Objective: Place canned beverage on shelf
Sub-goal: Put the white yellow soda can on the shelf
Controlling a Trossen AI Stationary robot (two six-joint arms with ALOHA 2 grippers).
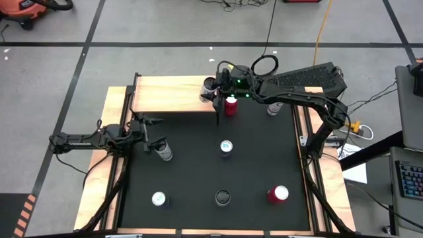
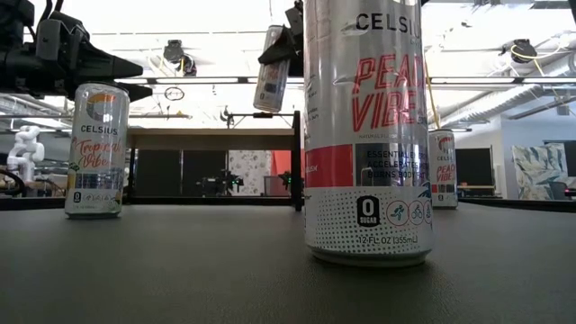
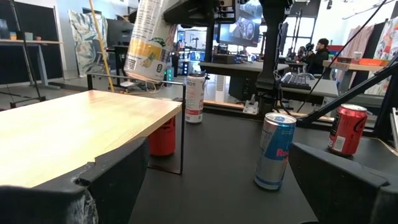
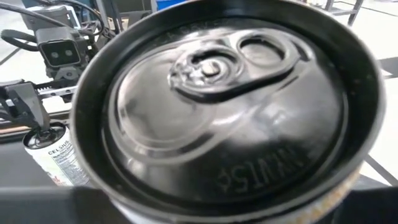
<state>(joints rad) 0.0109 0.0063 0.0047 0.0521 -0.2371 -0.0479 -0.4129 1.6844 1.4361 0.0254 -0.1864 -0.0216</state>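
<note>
Can [image 3: 148, 43] in R claw [image 1: 213, 90], above shelf [image 1: 168, 94] edge.

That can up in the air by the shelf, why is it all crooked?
The can hangs tilted above the shelf, held by the right hand, not standing on the wood yet. That lean is the only odd thing. The other cans stand upright on the black table, and nothing has spilled.

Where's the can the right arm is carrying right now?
In the high view, the carried can hangs in the right gripper over the right end of the shelf, tilted and not set down, beside the red can.
</note>
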